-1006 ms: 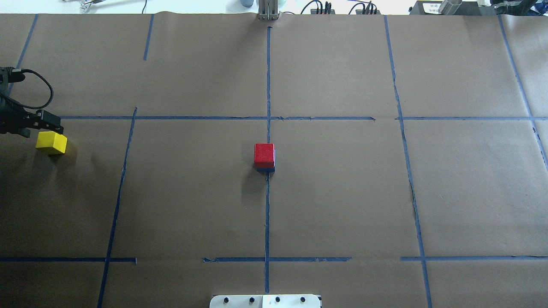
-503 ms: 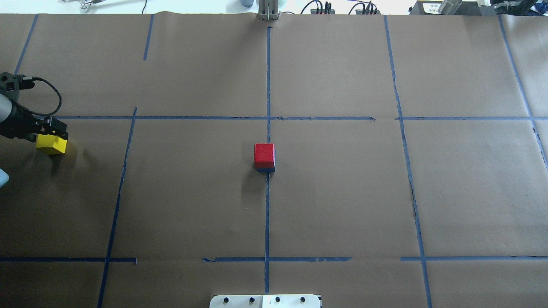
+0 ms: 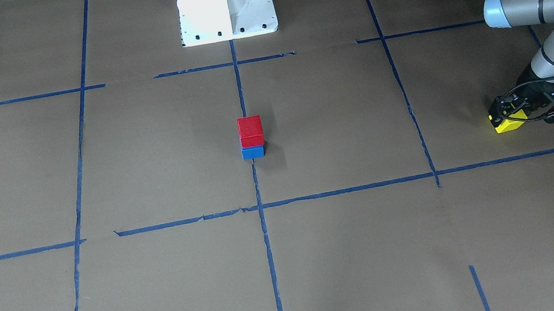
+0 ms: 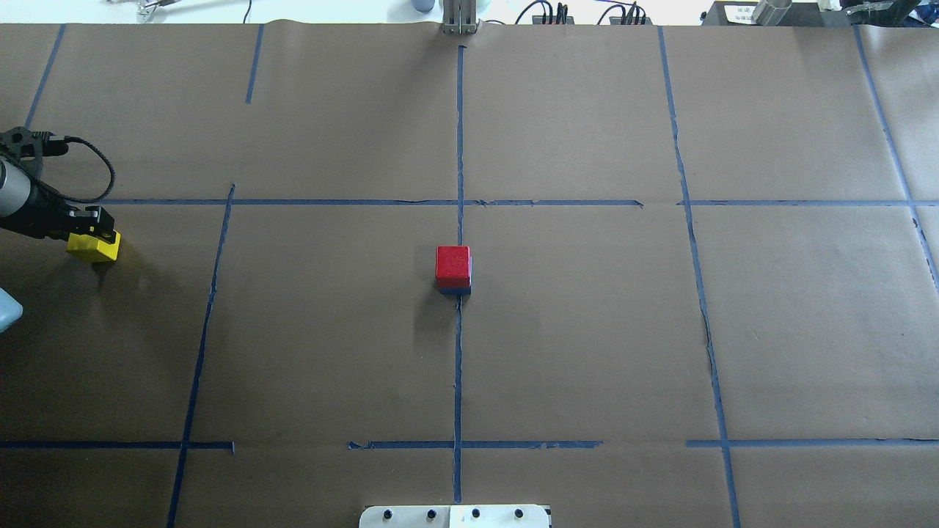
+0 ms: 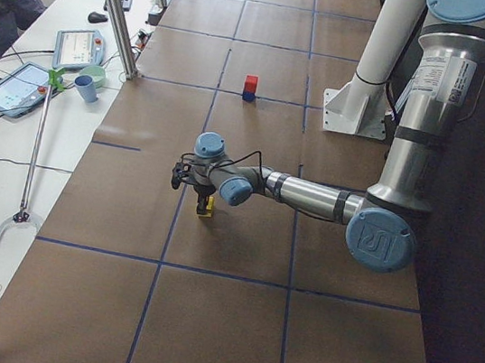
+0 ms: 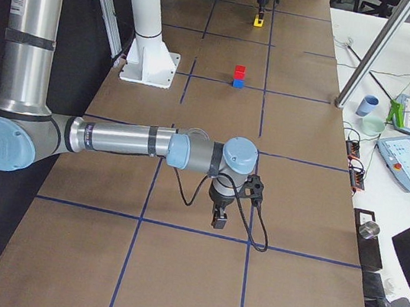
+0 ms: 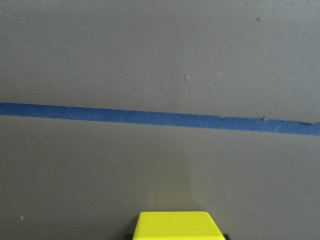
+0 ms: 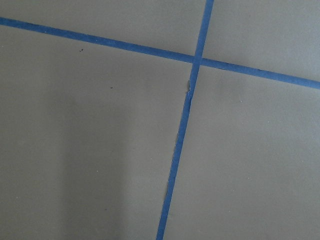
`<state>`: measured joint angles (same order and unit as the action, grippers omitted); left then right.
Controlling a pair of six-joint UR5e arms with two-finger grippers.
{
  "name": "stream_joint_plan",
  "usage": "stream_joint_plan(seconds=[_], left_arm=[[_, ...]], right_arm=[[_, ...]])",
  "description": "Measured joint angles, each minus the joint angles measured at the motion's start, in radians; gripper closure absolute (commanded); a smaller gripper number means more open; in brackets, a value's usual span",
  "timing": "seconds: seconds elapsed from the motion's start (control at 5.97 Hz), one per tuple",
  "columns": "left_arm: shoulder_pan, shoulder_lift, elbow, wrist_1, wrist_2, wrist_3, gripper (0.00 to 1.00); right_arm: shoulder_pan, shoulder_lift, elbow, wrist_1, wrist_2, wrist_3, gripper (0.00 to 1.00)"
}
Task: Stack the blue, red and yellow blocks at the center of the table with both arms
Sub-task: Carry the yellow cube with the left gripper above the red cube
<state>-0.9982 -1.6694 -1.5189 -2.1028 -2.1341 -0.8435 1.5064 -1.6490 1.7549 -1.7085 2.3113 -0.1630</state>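
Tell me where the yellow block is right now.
Overhead view, far left edge: the yellow block sits in the left gripper, well left of the central red block.

You'll find the red block (image 4: 452, 265) sitting squarely on top of the blue block (image 3: 253, 152), both upright, the pair standing right on the centre tape line (image 4: 459, 132). From overhead, only a sliver of blue shows under the red. Your yellow block (image 4: 94, 248) is well off that line on the robot's left side, slightly turned, clasped in the left gripper (image 4: 89, 236).
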Motion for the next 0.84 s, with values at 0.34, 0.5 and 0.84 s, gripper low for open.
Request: stream_joint_plan(seconds=[0.34,0.5,0.84], left_arm=[[0.0,-0.087,-0.094,0.083,0.0,0.0,1.0],[0.015,-0.166,-0.122,0.127,-0.002,-0.006,1.0],[0.088,-0.353,-0.176,0.38,0.001,-0.037,1.0]], right_arm=[[0.0,0.0,0.0,0.0,0.0,0.0,0.0],[0.0,0.0,0.0,0.0,0.0,0.0,0.0],[0.0,0.0,0.001,0.0,0.001,0.0,0.0]])
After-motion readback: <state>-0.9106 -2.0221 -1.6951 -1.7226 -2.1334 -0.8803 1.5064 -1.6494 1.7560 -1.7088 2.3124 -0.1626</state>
